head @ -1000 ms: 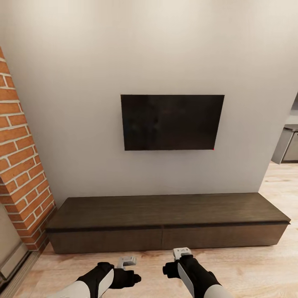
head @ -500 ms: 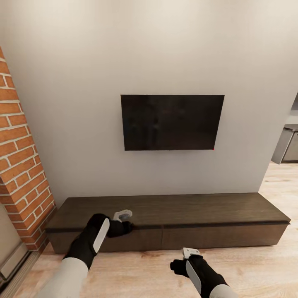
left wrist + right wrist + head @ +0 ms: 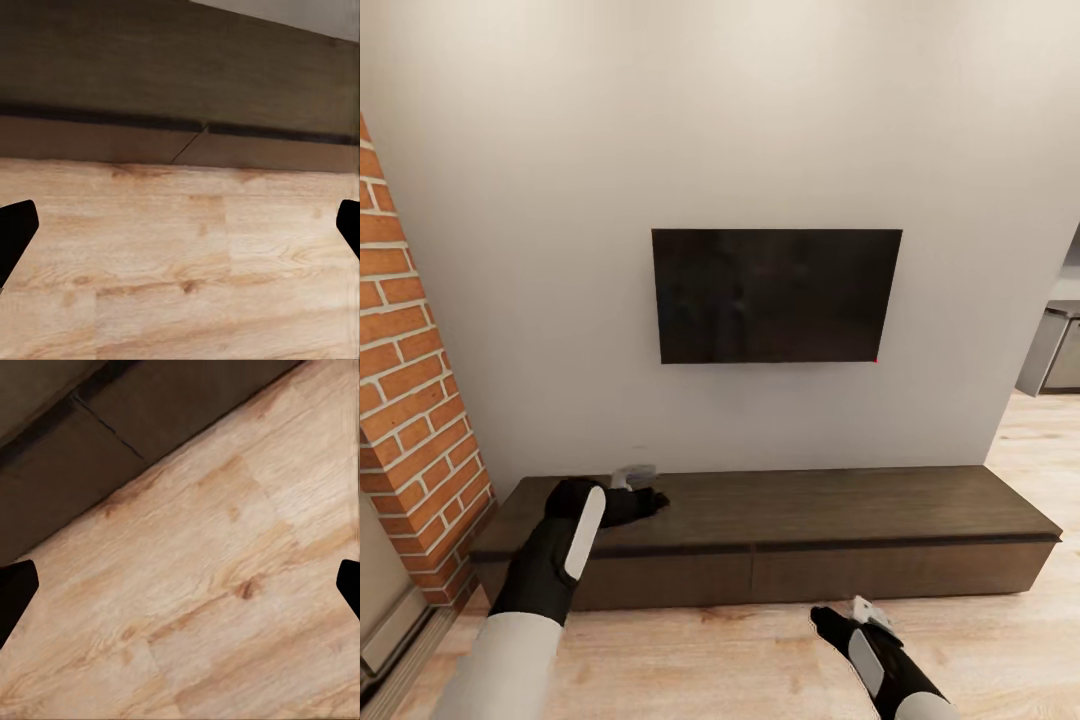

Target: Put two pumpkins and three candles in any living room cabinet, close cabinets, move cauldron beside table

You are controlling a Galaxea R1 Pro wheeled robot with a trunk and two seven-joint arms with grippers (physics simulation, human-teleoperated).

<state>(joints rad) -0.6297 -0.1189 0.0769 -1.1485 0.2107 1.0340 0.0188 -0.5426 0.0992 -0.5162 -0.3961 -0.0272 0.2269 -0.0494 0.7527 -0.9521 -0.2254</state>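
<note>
We note the cabinet point(image 3: 780, 530): long, low, dark matte wood, both fronts closed. Our left gripper point(image 3: 645, 497) hovers over its top, fingers spread wide in the wrist view. Our right gripper point(image 3: 830, 620), also spread, hangs low before it. The wrist views show the seam point(image 3: 187, 146) and pale grained floor point(image 3: 225, 607).

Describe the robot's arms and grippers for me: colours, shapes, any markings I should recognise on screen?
Both arms have light grey-white upper segments and matte black forearms, each with a white elongated panel along the wrist. The left gripper is black with a small pale grey block mounted on top; the right gripper looks the same, with a white block. In the wrist views the fingertips show as plain black wedges. No cables show.
</note>
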